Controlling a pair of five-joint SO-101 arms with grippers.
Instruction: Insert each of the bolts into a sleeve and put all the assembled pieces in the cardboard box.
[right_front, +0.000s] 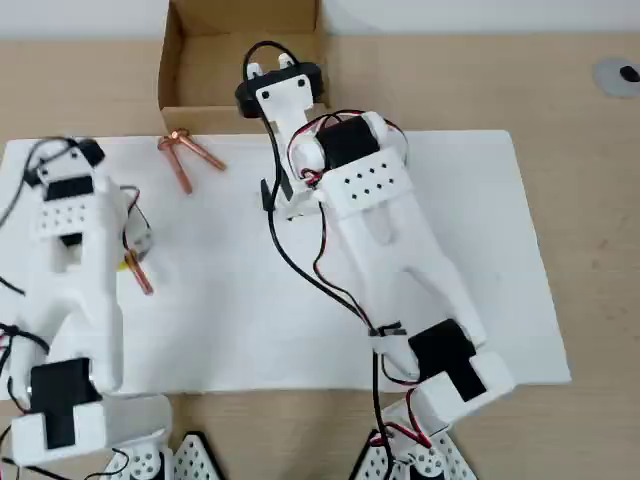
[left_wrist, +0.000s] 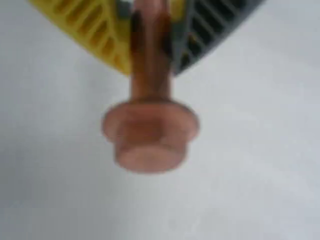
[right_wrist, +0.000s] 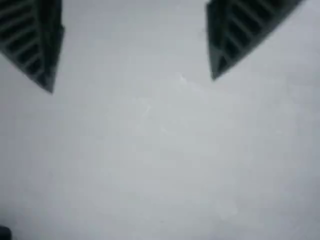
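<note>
I am judging the job as barely begun: the stretch of cardboard box (right_front: 172, 60) floor I am seeing is carrying no assembled piece, though the right arm's wrist is hanging over its near corner and hiding some of it. The box is sitting on the worktop (right_front: 585, 200) at 12 o'clock from the white sheet (right_front: 480, 260). Two copper pieces (right_front: 180, 142) are lying on the sheet at about 11 o'clock, just below the box, touching at one end and splaying into a V. I cannot tell whether they are bolts, sleeves or finished pairs. I am taking it that every insertion and every drop into the box is left to do.

The left tool (left_wrist: 150, 60) is clamping one bolt (left_wrist: 150, 130) by its shank, yellow finger on one side and dark finger on the other, with the flanged head sticking out beyond the tips. From above, that bolt (right_front: 140, 275) is hanging at the sheet's 9 o'clock edge under the left tool (right_front: 128, 258), well apart from the loose pair.

The right arm is stretching up the middle of the sheet toward 12 o'clock. The right tool (right_wrist: 132, 80) is pointing down at bare sheet with its fingers spread wide and gripping nothing
</note>
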